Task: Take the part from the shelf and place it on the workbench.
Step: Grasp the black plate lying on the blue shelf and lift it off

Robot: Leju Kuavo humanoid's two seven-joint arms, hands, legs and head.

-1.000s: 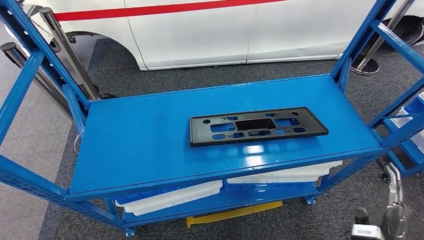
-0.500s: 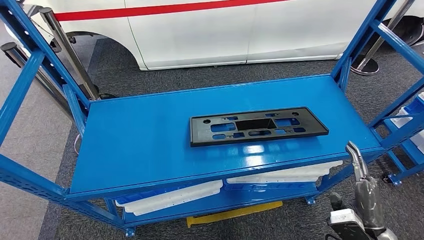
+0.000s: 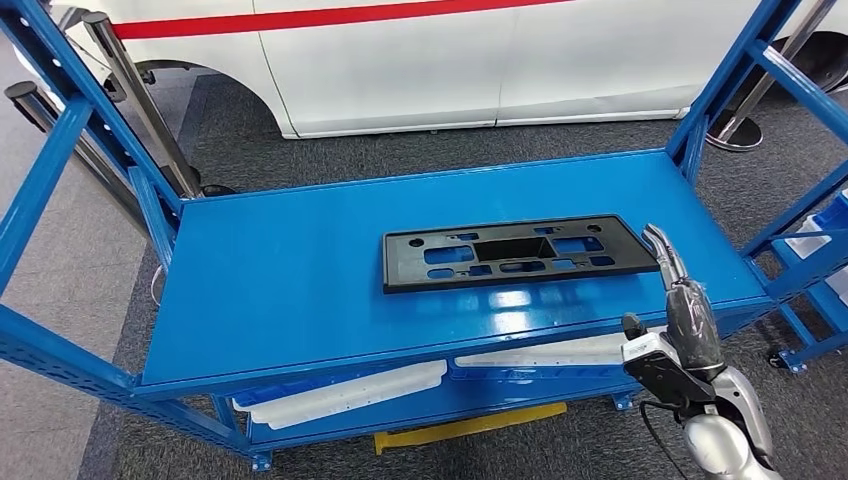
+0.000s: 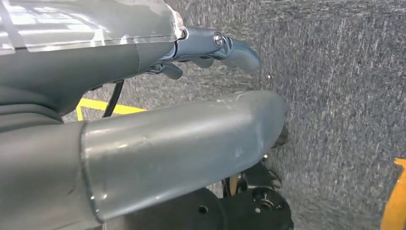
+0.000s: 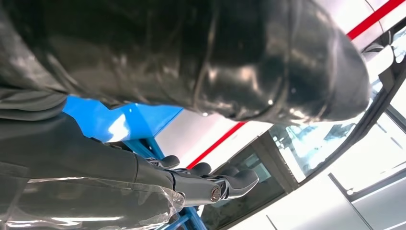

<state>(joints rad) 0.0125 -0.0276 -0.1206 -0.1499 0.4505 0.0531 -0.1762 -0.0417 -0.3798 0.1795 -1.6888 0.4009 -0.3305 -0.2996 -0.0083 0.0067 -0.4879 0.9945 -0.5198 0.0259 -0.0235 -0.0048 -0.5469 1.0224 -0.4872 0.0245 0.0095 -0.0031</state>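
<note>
The part [image 3: 515,252] is a flat black rectangular plate with several cut-outs, lying on the top level of the blue shelf [image 3: 300,280], right of its middle. My right hand [image 3: 680,310] is raised at the shelf's front right edge. Its fingertips [image 3: 655,240] point up just beside the part's right end, and I cannot tell whether they touch it. The hand holds nothing, and in the right wrist view its fingers [image 5: 210,184] are stretched out. My left hand [image 4: 182,143] hangs over grey carpet with its fingers [image 4: 225,48] extended and nothing in them.
A white car [image 3: 400,70] with a red stripe stands right behind the shelf. Blue uprights frame both ends. White trays [image 3: 340,395] lie on the lower level, above a yellow floor mark [image 3: 470,425]. Another blue rack [image 3: 815,250] stands at the right, steel posts [image 3: 140,100] at the left.
My right hand has risen from the bottom right corner, up and to the left, until its fingertips are beside the part's right end. The part has not moved.
</note>
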